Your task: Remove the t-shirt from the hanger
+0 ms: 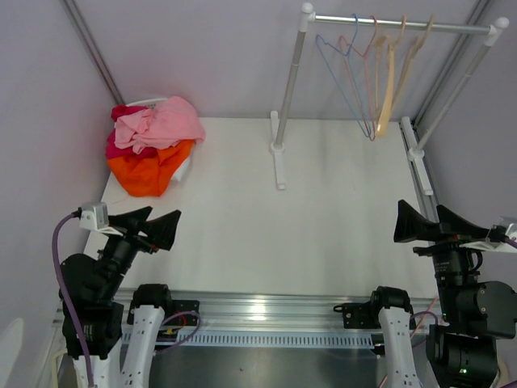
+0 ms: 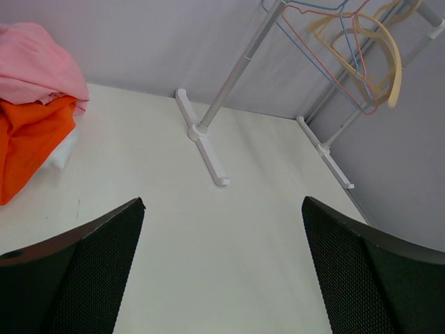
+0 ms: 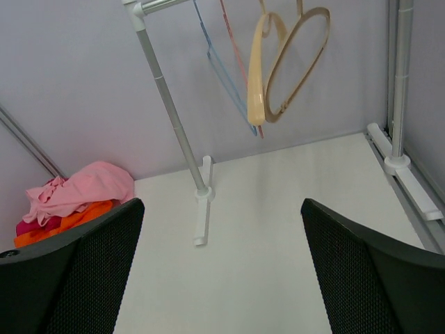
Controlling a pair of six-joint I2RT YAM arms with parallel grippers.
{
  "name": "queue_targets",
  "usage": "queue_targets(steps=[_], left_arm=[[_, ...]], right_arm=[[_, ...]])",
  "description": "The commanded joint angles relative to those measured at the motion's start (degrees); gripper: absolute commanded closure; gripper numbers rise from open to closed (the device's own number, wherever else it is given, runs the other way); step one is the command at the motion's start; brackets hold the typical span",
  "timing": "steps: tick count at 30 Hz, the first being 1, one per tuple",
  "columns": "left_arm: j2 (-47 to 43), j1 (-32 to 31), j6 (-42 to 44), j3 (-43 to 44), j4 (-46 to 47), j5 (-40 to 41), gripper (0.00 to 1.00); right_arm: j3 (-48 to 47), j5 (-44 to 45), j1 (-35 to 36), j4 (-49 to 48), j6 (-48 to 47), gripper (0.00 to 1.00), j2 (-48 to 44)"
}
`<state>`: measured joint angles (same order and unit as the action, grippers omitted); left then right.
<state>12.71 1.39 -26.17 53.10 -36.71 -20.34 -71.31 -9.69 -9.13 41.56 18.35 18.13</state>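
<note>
Hanging where, the hangers? (Desk)

Far right, on the white metal clothes rail [image 1: 396, 23] at the back of the white table [image 1: 323, 218]; thin blue and pink wire hangers [image 1: 355, 81] and pale wooden hangers [image 1: 382, 97] bunched close together, all showing as open outlines against the grey wall. (Photographer)

And the t-shirt? (Desk)

The only cloth in view is a heap of pink, orange and magenta garments [image 1: 153, 141] in the far left corner, piled over a white basket [image 1: 187, 166]; which piece is the t-shirt, I cannot tell; heap and rail stand well apart. (Photographer)

The arms? (Desk)

The left gripper [image 1: 166, 211] sits high at the near left edge, its black mesh-faced fingers [image 2: 90, 271] spread wide, holding nothing; the right gripper [image 1: 422, 212] sits at the near right, jaws likewise wide apart and holding nothing; both face the back wall; neither touches cloth, hanger or rail. (Photographer)
</note>
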Motion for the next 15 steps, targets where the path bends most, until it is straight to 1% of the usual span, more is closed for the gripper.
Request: queue_targets(steps=[1,9,15], left_arm=[[-1.28,-0.25,1.91,0.6,-1.26,-2.25,0.0],[-3.22,-0.16,1.83,1.92,-3.28,-3.39,0.0],[-1.81,-0.24,2.27,4.2,-4.69,-4.88,0.01]], right_arm=[[0.9,0.47,0.34,2.03,-0.51,0.0,-1.95],[3.45,-0.41,0.51,3.35,-0.07,0.01,-4.15],[3.54,-1.73,0.51,2.65,0.99,0.0,-3.45]])
